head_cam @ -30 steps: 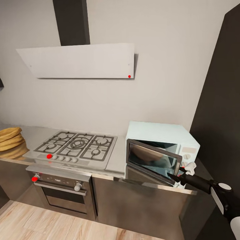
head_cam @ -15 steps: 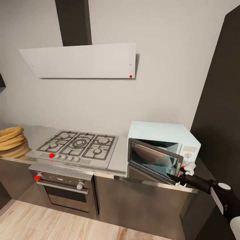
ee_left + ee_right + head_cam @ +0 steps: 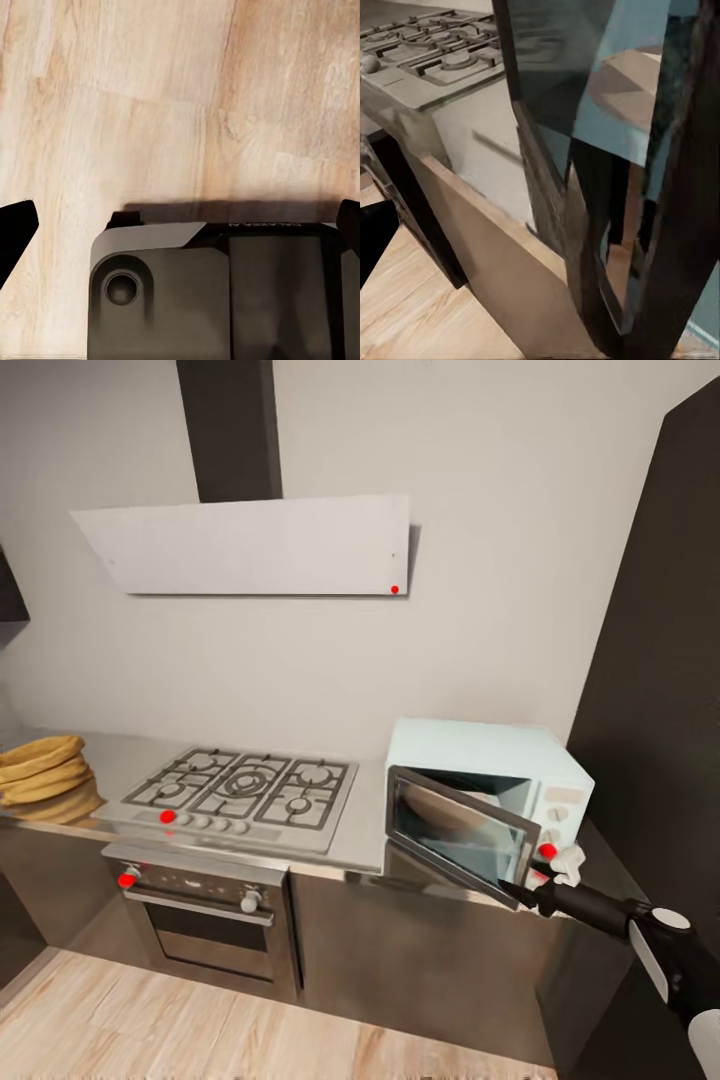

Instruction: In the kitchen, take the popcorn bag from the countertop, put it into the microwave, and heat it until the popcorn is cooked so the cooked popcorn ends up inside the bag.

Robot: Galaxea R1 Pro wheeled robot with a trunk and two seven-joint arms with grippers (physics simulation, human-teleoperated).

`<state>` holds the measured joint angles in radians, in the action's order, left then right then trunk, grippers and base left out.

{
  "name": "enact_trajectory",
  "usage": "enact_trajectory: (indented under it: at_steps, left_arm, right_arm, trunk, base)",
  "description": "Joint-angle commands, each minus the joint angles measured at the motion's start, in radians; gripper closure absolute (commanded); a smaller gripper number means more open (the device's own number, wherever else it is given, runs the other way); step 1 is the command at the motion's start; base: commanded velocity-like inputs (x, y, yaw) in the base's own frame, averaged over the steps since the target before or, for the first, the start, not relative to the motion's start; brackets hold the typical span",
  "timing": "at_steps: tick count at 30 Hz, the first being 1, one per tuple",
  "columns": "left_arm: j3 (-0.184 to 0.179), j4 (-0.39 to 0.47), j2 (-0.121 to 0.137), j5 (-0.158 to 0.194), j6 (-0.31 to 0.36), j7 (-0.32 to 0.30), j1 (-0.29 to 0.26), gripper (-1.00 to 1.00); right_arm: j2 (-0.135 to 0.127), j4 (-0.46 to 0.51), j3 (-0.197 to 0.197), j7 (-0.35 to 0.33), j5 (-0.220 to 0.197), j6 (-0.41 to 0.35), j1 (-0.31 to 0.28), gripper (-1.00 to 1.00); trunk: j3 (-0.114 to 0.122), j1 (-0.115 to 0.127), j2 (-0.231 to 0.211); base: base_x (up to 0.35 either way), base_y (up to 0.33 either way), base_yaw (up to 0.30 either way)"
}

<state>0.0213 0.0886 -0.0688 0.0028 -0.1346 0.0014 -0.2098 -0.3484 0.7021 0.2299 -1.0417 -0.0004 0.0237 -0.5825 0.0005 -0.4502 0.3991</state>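
grey brushed-steel countertop (image 3: 365, 830) spans kitchen. pale mint-blue boxy microwave (image 3: 500, 755) at 4 o'clock, dark glass door (image 3: 455, 830) part open; cavity contents unclear. squat tan-mustard popcorn bag (image 3: 42, 768) at 9 o'clock, well apart. right gripper (image 3: 522, 891) at door's free edge, spread not readable. likely step: opening door; next, swing wide, then fetch bag. left gripper (image 3: 180, 225) over wood floor (image 3: 150, 112), fingers wide.

Head high, wrist near microwave (image 3: 615, 112)
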Motion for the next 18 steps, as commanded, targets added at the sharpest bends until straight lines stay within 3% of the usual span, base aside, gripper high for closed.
enact_trajectory:
  at_steps: [1, 4, 7, 11, 18]
  left_arm:
    - [0.002, -0.001, 0.000, 0.000, -0.003, 0.000, 0.000, -1.00]
    - [0.004, -0.001, 0.000, 0.000, -0.003, 0.000, 0.000, -1.00]
    - [0.004, -0.001, 0.000, 0.000, -0.003, 0.000, 0.000, -1.00]
    - [0.003, -0.001, 0.000, 0.000, -0.003, 0.000, 0.000, -1.00]
    - [0.004, -0.001, 0.000, 0.000, -0.003, 0.000, 0.000, -1.00]
  right_arm:
    - [0.002, -0.001, 0.001, -0.004, 0.000, 0.002, 0.000, -1.00]
    - [0.012, 0.000, -0.010, -0.004, 0.000, 0.002, 0.000, -1.00]
    - [0.020, 0.004, -0.053, -0.003, 0.000, 0.004, 0.000, -1.00]
    - [0.043, 0.008, -0.059, -0.003, 0.001, 0.004, 0.000, -1.00]
    - [0.045, 0.008, -0.060, -0.003, 0.000, 0.004, 0.000, -1.00]
  trunk:
    - [0.000, 0.000, 0.001]
    - [0.000, 0.000, 0.001]
    - [0.000, 0.000, 0.001]
    - [0.000, 0.000, 0.001]
    - [0.000, 0.000, 0.001]
  base:
    - [-0.247, 0.000, 0.000]
    - [-0.055, 0.000, 0.000]
    - [-0.164, 0.136, 0.000]
    - [-0.058, 0.054, 0.000]
    - [-0.013, 0.012, 0.000]
